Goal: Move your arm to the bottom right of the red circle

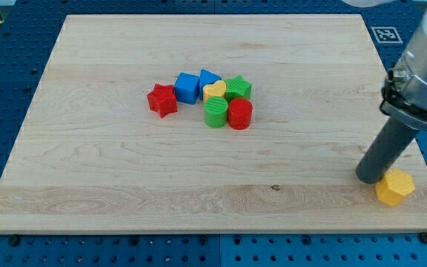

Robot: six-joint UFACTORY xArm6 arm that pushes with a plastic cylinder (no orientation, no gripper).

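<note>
Our red circle (pixel 239 114) lies near the middle of the table (pixel 110 185), a little toward the top edge, well apart from my tip (pixel 369 178), which rests near the bottom right corner. We carry only a bare rod with no jaws, so nothing is held. My tip stands just beside the yellow hexagon (pixel 395 187), touching or nearly so; we cannot tell which.

We count seven blocks: one red circle, one red star (pixel 162 100), one blue cube (pixel 187 87), one blue triangle (pixel 209 77), one yellow heart (pixel 214 91), one green star (pixel 237 87), one green circle (pixel 216 113), clustered, plus the yellow hexagon, eight in all.
</note>
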